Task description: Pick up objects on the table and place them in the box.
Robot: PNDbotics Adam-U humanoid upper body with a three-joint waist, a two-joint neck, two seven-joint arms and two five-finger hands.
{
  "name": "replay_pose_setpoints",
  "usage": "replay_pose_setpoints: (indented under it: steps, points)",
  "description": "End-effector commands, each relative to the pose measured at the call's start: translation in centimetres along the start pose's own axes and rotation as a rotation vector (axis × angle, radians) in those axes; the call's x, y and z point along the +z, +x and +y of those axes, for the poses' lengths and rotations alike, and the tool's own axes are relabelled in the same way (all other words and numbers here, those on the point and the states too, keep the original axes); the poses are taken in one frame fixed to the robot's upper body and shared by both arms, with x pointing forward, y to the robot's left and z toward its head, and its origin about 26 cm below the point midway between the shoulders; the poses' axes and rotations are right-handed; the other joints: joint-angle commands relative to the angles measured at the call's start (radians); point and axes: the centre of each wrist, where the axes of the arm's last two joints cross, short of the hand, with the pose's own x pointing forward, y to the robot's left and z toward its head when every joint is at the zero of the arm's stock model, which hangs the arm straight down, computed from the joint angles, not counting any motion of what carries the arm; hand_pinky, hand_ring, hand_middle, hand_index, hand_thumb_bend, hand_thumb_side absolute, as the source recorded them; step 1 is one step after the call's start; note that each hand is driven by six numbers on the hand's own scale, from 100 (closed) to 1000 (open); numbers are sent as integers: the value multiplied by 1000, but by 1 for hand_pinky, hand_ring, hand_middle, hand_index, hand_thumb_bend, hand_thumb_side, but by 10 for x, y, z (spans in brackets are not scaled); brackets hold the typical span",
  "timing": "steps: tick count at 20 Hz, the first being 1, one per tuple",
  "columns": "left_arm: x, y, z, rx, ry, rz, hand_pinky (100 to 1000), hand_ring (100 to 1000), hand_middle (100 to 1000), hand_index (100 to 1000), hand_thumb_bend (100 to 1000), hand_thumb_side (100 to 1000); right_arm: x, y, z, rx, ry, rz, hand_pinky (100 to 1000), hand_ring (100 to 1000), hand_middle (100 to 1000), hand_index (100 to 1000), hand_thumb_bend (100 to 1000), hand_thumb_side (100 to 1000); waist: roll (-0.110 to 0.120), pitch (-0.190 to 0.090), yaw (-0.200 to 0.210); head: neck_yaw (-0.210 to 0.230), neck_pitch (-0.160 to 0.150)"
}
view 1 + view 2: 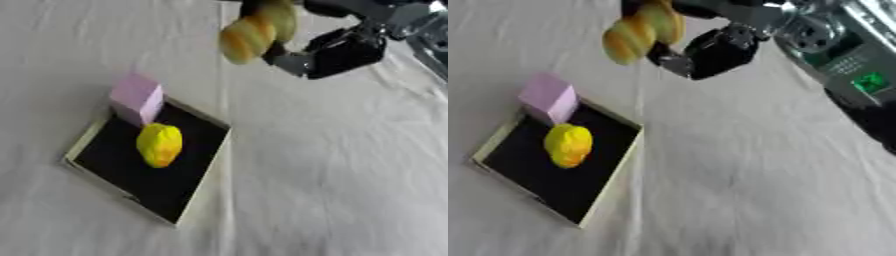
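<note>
The box (194, 192) lies askew on the table (332, 190), to the left. In it sits a lemon (159, 145), and at its far corner a cube (136, 98) (just behind the lemon, seemingly touching it). Up at the far edge, right of the box, the right hand (337, 52) holds a bread roll (254, 32) above the table.
</note>
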Motion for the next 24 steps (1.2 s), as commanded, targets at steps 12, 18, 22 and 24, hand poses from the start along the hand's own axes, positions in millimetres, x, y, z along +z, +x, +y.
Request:
replay_pose_setpoints:
  steps: [12, 18, 22, 24]
  points:
    - [-5, 6, 0, 11, -15, -22, 822, 816, 793, 862, 153, 432, -40, 54, 28, -36, 129, -106, 740, 608, 444, 511, 100, 100, -5, -20, 14, 1, 13]
    - [-4, 6, 0, 14, -14, -18, 822, 816, 793, 862, 151, 435, -42, 64, 44, -78, 208, -130, 736, 607, 455, 522, 100, 100, -9, -19, 17, 1, 14]
    - [-4, 6, -1, 15, -12, -15, 822, 816, 794, 862, 149, 437, -42, 69, 54, -85, 260, -130, 733, 608, 466, 534, 100, 100, -11, -19, 18, 0, 13]
    - [-4, 6, -1, 16, -13, -14, 822, 816, 794, 862, 149, 437, -43, 71, 59, -86, 284, -133, 732, 609, 474, 542, 100, 100, -11, -19, 19, -2, 13]
